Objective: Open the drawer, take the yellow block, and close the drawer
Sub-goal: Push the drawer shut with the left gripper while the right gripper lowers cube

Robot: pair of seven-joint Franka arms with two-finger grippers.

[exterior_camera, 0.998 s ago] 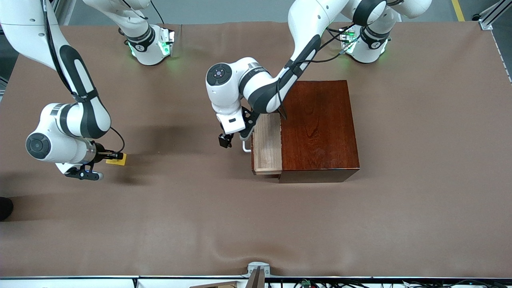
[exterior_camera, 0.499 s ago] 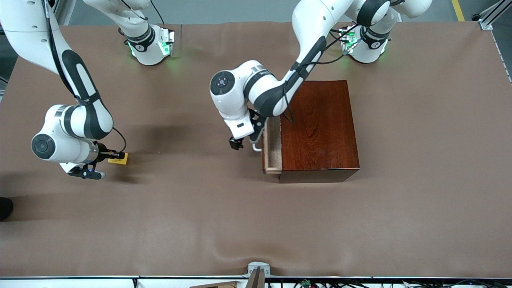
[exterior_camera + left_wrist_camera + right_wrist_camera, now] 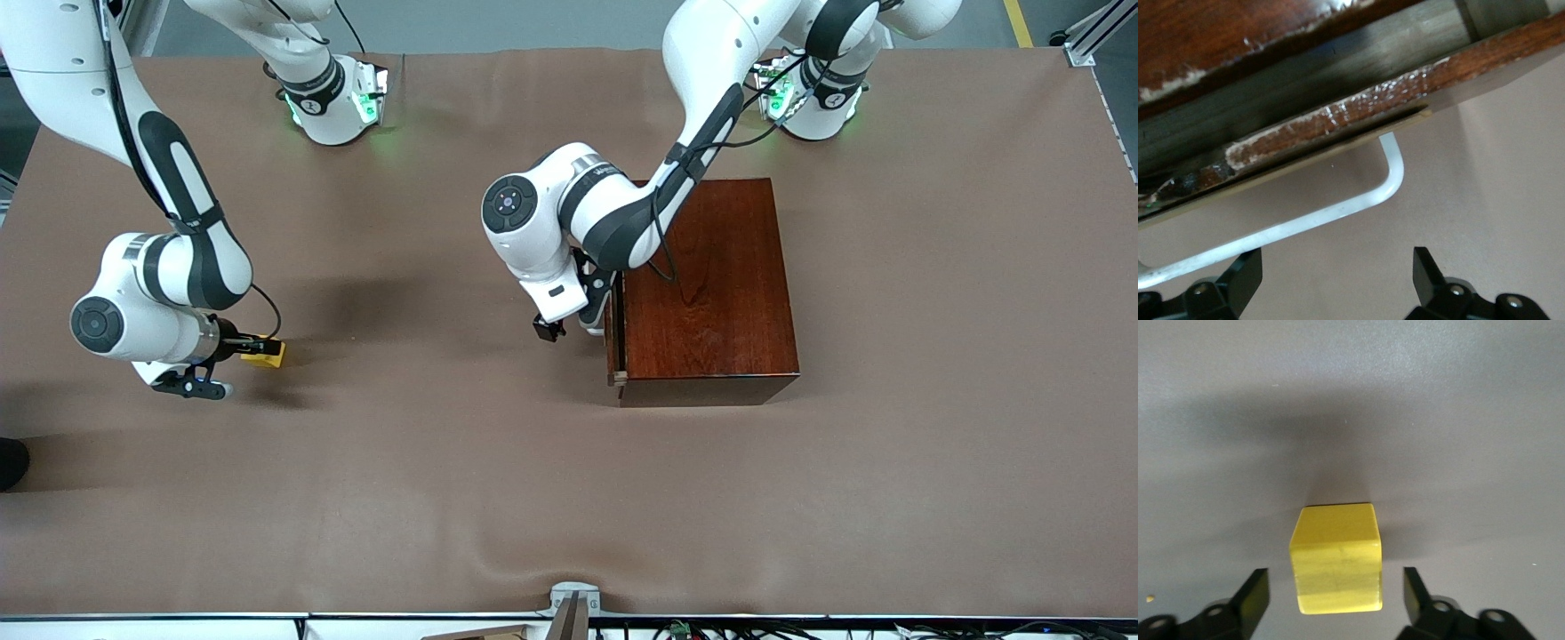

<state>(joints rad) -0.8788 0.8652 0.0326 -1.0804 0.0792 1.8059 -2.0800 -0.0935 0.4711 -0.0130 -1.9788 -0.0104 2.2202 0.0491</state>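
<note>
Drawer [image 3: 615, 342] pushed nearly shut, prob. by open left claw [image 3: 1338, 283]; right claw [image 3: 1336, 597] released block [image 3: 1337, 558].

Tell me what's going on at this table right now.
Two robot arms are finishing a drawer job. The left gripper, open, is at the white handle of the drawer, which is almost shut into the wooden box. Toward the right arm's end of the table, the right gripper stands open around the yellow block, which rests on the table.

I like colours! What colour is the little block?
Bright yellow. The yellow block shows best in the right wrist view.
</note>
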